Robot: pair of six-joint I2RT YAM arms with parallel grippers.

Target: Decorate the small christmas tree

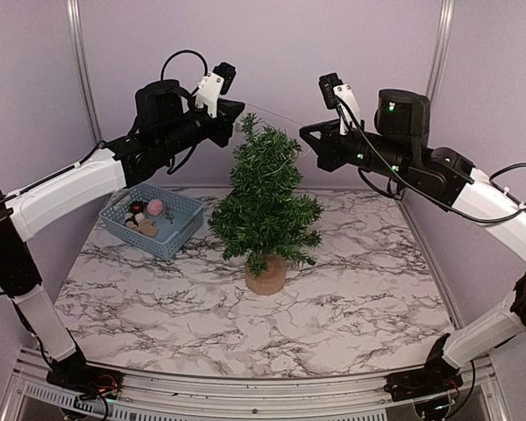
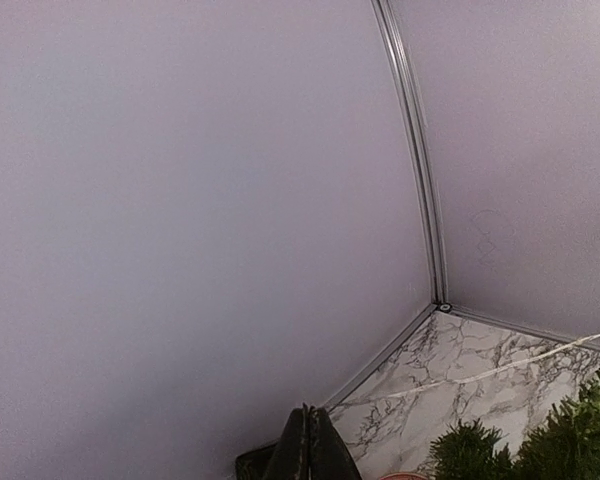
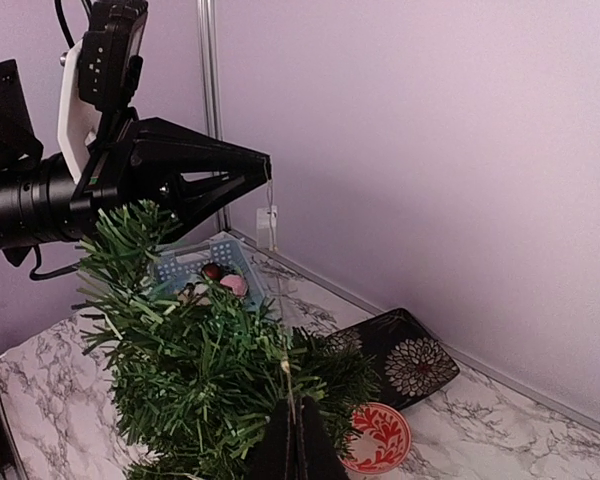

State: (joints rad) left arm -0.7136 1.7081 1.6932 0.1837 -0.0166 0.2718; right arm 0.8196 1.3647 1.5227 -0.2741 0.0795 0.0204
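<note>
The left fingers (image 1: 238,111) and right fingers (image 1: 306,133) flank the tree (image 1: 265,197) top, both clenched on a thin string (image 1: 276,115) stretched across it.

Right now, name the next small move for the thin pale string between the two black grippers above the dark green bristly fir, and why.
Probably lower both together: the left gripper and right gripper are each shut on the thin pale string, which stretches over the tip of the small christmas tree and seems only partly draped on branches.
</note>
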